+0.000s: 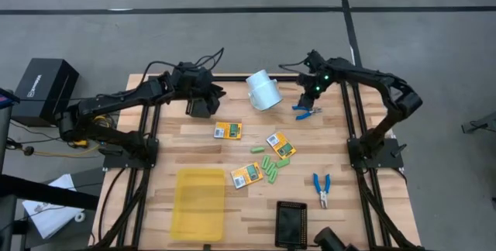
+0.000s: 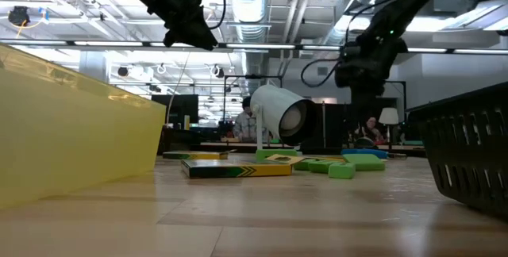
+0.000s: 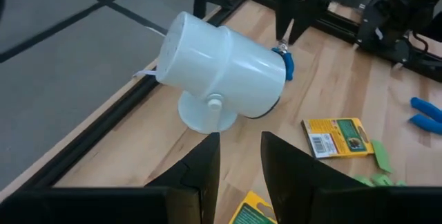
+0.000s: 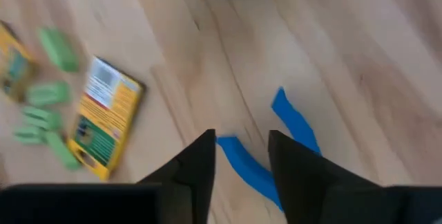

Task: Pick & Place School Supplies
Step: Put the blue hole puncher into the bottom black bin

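Your wooden tabletop [image 1: 325, 154] is the biggest thing here. On its near edge lies a see-through yellow tray [image 1: 200, 200], and beside that a small black mesh tray [image 1: 291, 224].

At the far edge, a white spotlight lamp stands on its round base.

Your left hand [image 1: 200, 105] hangs above the tabletop at the far left, near the lamp. Its two fingers [image 3: 207, 162] are spread a little, with bare wood between them. It pinches nothing.

Your right hand [image 1: 308, 101] is at the far right, just over a blue-handled plier tool [image 1: 304, 111]. In the right wrist view, its fingers [image 4: 200, 165] are spread apart and one blue handle [image 4: 245, 165] runs between them. The other handle lies just outside one finger. You cannot tell if the fingers touch the tool.

A second blue-handled plier tool [image 1: 322, 188] lies on the right side of the tabletop, well apart from the first one.

Three flat orange-yellow boxes with green marks lie in the middle. One box [image 1: 228, 130] is nearest your left hand. Another box [image 1: 280, 143] is farther right. The third box [image 1: 246, 175] is closest to the yellow tray.

The little light-green pieces [image 1: 271, 166] lie in a loose bunch between the boxes. One single green piece [image 1: 256, 150] sits a bit apart from the bunch.
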Robot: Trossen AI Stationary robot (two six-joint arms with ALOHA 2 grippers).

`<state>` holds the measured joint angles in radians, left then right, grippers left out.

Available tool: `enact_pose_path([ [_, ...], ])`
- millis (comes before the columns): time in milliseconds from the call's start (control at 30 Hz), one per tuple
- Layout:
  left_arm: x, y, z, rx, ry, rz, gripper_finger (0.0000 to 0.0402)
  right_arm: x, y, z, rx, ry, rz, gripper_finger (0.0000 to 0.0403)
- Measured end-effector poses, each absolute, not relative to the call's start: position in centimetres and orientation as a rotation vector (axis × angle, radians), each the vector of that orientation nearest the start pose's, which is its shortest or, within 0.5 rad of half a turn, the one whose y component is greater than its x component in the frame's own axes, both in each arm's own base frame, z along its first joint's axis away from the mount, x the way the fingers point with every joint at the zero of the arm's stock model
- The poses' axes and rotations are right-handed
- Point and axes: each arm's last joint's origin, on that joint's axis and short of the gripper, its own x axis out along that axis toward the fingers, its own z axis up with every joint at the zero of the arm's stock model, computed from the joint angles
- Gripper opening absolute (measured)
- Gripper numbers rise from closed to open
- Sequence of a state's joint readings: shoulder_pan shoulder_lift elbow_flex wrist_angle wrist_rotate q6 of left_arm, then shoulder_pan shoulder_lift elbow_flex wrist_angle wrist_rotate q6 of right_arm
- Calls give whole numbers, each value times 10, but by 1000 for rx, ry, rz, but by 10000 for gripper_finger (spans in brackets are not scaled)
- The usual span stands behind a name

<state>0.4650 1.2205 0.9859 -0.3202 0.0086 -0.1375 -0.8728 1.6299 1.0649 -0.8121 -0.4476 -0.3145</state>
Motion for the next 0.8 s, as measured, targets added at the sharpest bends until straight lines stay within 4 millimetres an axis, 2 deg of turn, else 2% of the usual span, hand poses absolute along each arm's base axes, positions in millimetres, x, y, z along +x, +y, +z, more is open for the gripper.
enact_pose_path([
  [167,236,119,302,-244,518,478,100,208,-217,188,501,1222,-228,198],
  [300,236,119,302,-237,520,474,100,214,-223,184,501,1239,-226,229],
  [433,236,119,302,-233,521,471,100,214,-228,179,497,1300,-251,233],
  [800,235,120,302,-231,522,480,100,200,-243,168,510,1367,-292,206],
])
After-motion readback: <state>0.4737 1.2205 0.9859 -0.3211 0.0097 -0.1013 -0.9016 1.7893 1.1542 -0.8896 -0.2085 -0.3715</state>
